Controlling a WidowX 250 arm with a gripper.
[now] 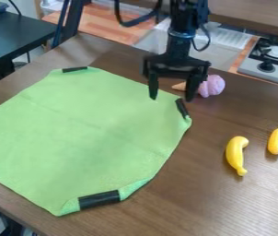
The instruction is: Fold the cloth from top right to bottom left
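Observation:
A green cloth lies spread on the brown table, with black strips at its corners and edges. One black strip marks its right corner, another its bottom corner, a third its top. The black gripper hangs from the top of the view over the cloth's upper right edge, just up and left of the right strip. Its two fingers point down and stand wide apart, with nothing held between them.
A pink and tan ice cream toy lies behind the gripper's right finger. A yellow banana and a smaller yellow toy rest on the table at right. Beyond the table's back edge is a stove.

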